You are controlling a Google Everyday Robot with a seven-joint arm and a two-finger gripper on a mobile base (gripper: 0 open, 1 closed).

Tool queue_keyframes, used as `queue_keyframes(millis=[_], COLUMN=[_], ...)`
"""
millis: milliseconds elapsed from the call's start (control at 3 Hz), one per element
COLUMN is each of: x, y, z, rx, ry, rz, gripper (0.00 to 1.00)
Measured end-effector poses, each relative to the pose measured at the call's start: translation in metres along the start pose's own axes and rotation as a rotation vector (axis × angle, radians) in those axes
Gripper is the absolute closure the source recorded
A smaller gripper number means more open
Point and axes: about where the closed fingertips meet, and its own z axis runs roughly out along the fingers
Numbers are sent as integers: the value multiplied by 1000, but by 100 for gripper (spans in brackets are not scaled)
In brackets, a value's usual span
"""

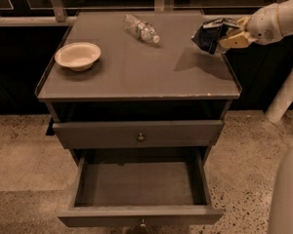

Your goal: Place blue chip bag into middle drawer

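The blue chip bag (pixel 211 34), crumpled dark-blue foil with pale patches, hangs in the air over the right part of the cabinet top (pixel 136 72), with its shadow on the surface below. My gripper (pixel 228 36) reaches in from the right edge and is shut on the bag's right side. The middle drawer (pixel 139 213) is pulled open at the bottom of the view, and its grey inside is bare. Its knob shows at the lower edge. The drawer front above it (pixel 139 133) is closed.
A cream bowl (pixel 77 55) stands on the left of the top. A clear plastic water bottle (pixel 141 29) lies at the back middle. A white part of the robot (pixel 288 199) fills the lower right corner. Speckled floor surrounds the cabinet.
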Motion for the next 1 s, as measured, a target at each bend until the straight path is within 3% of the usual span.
queue_keyframes(millis=[333,667,1000], x=[-43,-57,-57], y=[10,18,18], z=[-71,-102,-102], rx=[144,219,219], ry=[-70,-100,-100], rz=[6,10,10], gripper=[100,100,100])
